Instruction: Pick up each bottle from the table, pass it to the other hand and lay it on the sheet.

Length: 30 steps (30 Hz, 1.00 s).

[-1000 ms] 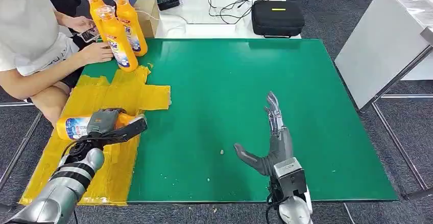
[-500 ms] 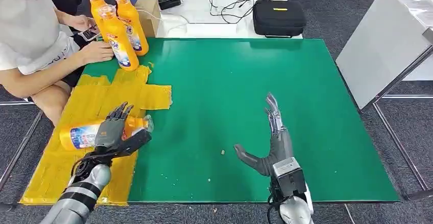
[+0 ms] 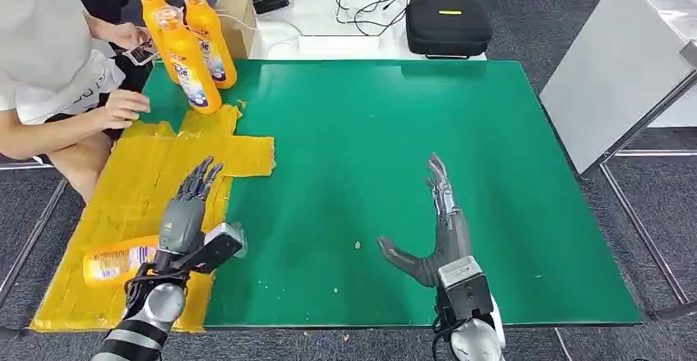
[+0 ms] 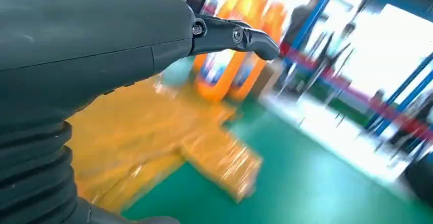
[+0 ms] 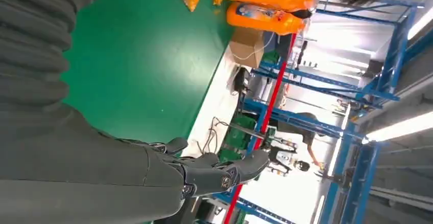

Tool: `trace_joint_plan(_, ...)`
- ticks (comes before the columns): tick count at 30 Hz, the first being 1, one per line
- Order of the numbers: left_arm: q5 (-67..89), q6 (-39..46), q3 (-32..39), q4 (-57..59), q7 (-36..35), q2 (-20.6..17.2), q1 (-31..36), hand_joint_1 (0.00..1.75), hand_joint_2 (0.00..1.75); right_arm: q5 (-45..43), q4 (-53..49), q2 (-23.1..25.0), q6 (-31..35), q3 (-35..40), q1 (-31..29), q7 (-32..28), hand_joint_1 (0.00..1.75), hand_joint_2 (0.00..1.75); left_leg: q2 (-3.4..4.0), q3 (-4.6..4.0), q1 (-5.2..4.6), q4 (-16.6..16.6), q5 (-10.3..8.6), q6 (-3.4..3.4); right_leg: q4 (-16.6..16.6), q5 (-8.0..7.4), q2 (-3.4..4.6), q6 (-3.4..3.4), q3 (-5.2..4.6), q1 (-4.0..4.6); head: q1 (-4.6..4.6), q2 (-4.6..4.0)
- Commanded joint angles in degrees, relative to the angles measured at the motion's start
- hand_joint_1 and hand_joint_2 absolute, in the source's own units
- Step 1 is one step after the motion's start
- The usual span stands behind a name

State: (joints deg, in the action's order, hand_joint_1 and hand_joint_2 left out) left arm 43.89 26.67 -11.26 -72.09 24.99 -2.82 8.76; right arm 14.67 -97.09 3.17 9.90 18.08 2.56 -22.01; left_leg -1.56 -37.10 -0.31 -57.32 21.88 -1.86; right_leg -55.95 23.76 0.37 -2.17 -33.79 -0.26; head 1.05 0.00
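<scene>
An orange bottle (image 3: 113, 263) with a white and blue label lies on its side on the yellow sheet (image 3: 148, 172) near the table's front left. My left hand (image 3: 185, 213) hovers just right of it with fingers stretched out, holding nothing. Three upright orange bottles (image 3: 191, 53) stand at the table's far left corner; they appear blurred in the left wrist view (image 4: 230, 66). My right hand (image 3: 440, 221) lies open over the green mat (image 3: 394, 147), fingers straight and thumb spread.
A seated person (image 3: 57, 73) at the far left holds a phone, one hand near the standing bottles. A black case (image 3: 446, 28), cables and a small device sit on the white table behind. A white panel (image 3: 625, 65) stands at the right.
My left hand moved off the bottle, which now lies lower on the sheet, and drew back with fingers spread. The person's hand left the standing bottle. The right hand stayed put.
</scene>
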Motion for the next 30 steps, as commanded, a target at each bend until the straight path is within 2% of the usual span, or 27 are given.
trace_joint_plan(1, 1.12, 4.48, -6.88, -17.59, 1.87, 1.59, -6.07, 0.0, 1.75, 0.01, 1.81, -1.5, 0.61, -0.55, 1.32, -0.09, 0.0, 1.75, 0.03, 0.14, 0.05, -0.1, 0.17, 0.06, 0.02, 0.16, -0.11, -0.01, 0.23, 0.06, 0.0, 0.0)
trace_joint_plan(3, 1.15, 4.46, -9.69, -19.56, 1.94, 1.25, -7.29, 0.0, 1.75, 0.61, 1.06, -1.7, 1.12, -1.11, 2.46, -0.12, 0.0, 1.75, 0.0, -0.07, 0.01, -0.02, 0.06, 0.03, 0.04, 0.05, -0.05, 0.0, 0.0, 0.02, 0.0, 0.0)
trace_joint_plan(7, -4.45, 0.93, -12.96, -22.66, 2.53, 1.16, -10.29, 0.0, 1.75, 0.69, -0.21, -2.28, 0.88, -2.64, 5.42, 0.54, 0.0, 1.75, 0.0, 0.04, 0.02, -0.05, 0.15, 0.06, 0.06, 0.13, -0.1, 0.01, 0.15, 0.04, 0.0, 0.0)
trace_joint_plan(22, -6.77, -0.49, -12.75, -23.08, 3.15, 1.03, -10.63, 0.0, 1.75, 0.7, -0.45, -2.31, 0.73, -2.82, 5.81, 0.75, 0.0, 1.75, 0.08, 0.04, 0.02, -0.02, 0.16, 0.05, 0.06, 0.1, -0.02, 0.02, 0.1, 0.04, 0.0, 0.0)
trace_joint_plan(24, -11.35, -3.84, -12.25, -24.61, 3.47, 1.58, -12.36, 0.0, 1.75, 0.16, -1.32, -2.93, 0.67, -3.65, 7.75, 1.9, 0.0, 1.75, 0.08, 0.09, 0.03, -0.04, 0.19, 0.05, 0.06, 0.13, -0.04, 0.02, 0.17, 0.05, 0.0, 0.0)
trace_joint_plan(28, -24.47, -14.57, -12.17, -30.02, 0.68, 1.21, -18.09, 0.0, 1.75, -0.27, -7.19, -3.96, 2.24, -8.0, 16.34, 1.81, 0.0, 1.75, -0.09, 0.05, 0.01, -0.04, 0.22, 0.03, 0.06, 0.2, -0.18, 0.0, 0.15, 0.02, 0.0, 0.0)
trace_joint_plan(30, -25.42, -14.18, -12.52, -30.69, 0.16, 0.76, -20.58, 0.0, 1.75, -0.83, -9.03, -2.99, 2.49, -10.5, 19.42, 1.7, 0.0, 1.75, -0.1, 0.08, 0.02, -0.06, 0.28, 0.03, 0.06, 0.26, -0.18, -0.01, 0.21, 0.03, 0.0, 0.0)
